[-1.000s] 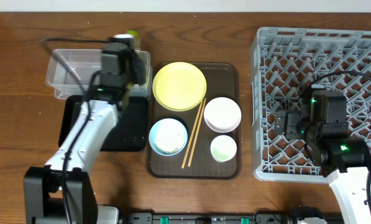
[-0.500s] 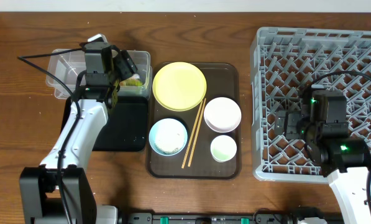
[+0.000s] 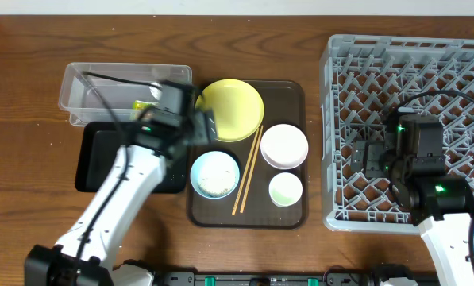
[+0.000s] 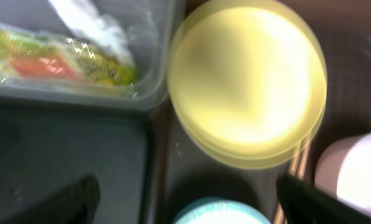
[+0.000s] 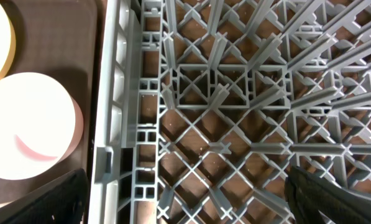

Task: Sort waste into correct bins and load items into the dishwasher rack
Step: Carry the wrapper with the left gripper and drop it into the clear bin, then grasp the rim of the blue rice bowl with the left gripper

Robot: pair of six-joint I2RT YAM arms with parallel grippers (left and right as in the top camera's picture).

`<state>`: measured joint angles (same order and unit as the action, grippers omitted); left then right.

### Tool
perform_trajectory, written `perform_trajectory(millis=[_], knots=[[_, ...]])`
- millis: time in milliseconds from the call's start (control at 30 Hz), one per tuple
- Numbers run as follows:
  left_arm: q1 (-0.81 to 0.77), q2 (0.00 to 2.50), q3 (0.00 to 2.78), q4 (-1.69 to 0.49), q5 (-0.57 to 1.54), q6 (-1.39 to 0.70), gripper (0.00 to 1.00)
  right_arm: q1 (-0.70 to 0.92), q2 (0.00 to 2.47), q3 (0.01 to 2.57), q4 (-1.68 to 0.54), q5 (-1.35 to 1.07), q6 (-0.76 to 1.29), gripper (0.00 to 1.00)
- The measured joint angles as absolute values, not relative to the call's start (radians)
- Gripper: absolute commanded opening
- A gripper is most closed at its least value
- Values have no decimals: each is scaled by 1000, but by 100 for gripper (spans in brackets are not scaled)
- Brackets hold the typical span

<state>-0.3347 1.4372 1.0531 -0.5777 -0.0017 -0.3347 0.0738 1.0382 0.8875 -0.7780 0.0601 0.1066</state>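
Light blue bowl (image 3: 215,174) lies just beneath left tool (image 4: 185,186), fingers (image 4: 67,199) wide and empty, yellow plate (image 4: 247,81) just ahead; left arm far nearer than right.

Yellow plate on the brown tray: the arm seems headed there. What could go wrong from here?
1. The yellow plate lies flat on the brown tray, and the chopsticks end close to its lower right rim. The open left hand could knock them aside while trying for the thin rim.
2. The blue bowl seems to hold white bits. If it goes to the rack unemptied, they may spill.
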Motion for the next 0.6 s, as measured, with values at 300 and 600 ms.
perform_trajectory(millis=[300, 600], knots=[[-581, 1508, 1053, -647, -2, -336, 89, 74, 1038, 888, -779, 60, 107, 99], [-632, 1677, 1053, -638, -1, -430, 71, 74, 1038, 888, -782, 60, 107, 99]])
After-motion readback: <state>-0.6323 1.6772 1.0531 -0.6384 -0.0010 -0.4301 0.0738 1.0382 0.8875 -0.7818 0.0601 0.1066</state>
